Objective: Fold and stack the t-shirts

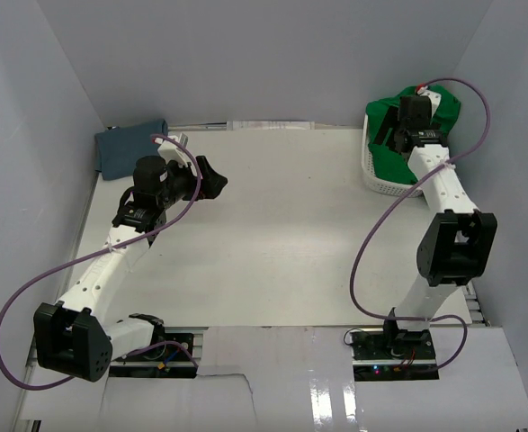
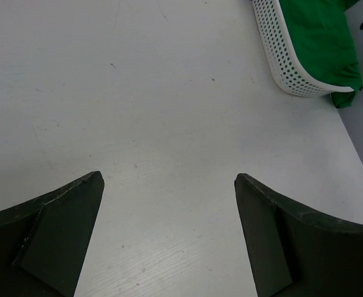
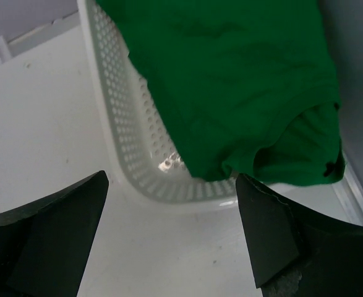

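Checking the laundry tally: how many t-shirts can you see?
2. A green t-shirt fills the white basket at the far right; a blue t-shirt lies at the far left corner. Others may hide beneath the green one.

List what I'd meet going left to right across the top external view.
blue t-shirt → left gripper → white basket, with the green t-shirt lying in it and spilling over its right side.
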Controlling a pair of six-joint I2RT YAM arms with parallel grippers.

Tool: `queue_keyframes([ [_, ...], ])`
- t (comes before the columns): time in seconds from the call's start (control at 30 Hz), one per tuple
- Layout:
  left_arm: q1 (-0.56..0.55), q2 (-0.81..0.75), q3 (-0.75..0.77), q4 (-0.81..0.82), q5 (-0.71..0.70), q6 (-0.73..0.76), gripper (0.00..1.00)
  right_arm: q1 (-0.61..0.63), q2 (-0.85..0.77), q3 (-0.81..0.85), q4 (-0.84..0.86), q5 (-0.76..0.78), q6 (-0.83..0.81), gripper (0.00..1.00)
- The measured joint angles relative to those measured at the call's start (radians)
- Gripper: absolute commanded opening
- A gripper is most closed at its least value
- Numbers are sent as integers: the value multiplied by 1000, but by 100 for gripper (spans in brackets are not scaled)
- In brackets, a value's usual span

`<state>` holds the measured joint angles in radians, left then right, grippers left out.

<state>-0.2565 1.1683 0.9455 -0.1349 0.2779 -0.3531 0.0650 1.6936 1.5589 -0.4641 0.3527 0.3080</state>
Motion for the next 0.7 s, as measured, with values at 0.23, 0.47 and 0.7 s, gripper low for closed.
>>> queue_keyframes([
  [0.23,0,-2,0,1,12,-6,98,-40,277,344,44,115,3,90],
  [0.47,0,-2,0,6,23,-7,98,-49,444,416,142,141,4,90],
  [0.7,0,-1,0,8,27,-7,98,-92,675,573,183,112,-21,90],
])
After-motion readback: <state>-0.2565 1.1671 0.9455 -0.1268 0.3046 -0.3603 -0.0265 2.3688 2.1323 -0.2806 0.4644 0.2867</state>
